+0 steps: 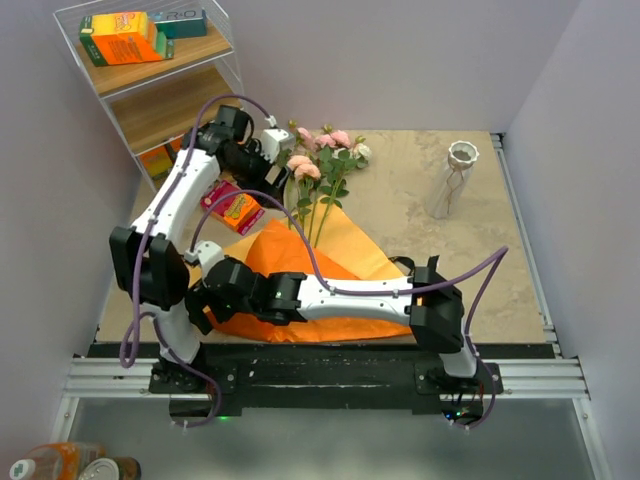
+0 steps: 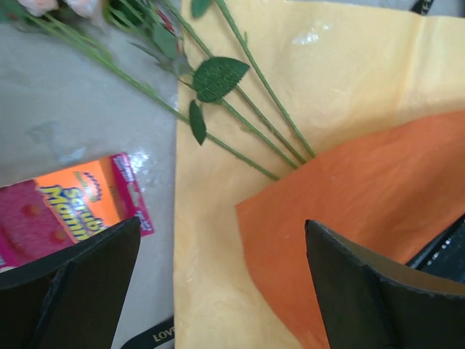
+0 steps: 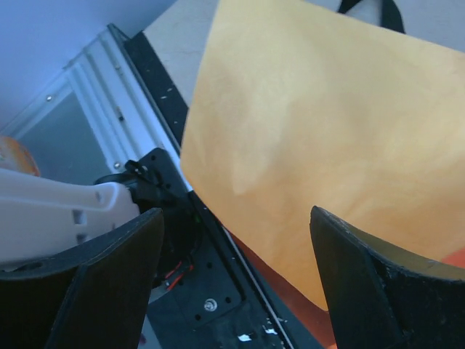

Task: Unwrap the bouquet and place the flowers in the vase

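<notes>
Flowers lie on the opened-out orange paper, centre-left of the surface. Their long axis runs near to far, with blooms toward the far edge. Vase upright, well apart at far right. Left gripper and right gripper are spread, holding nothing

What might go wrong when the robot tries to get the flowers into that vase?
The thin green stems are tucked under a fold of the orange wrapping paper, so lifting them may drag the paper along.
The small clear glass vase with a wavy white rim has a narrow neck and stands apart from the pink and cream flowers; the long stems might miss it or tip it.
</notes>
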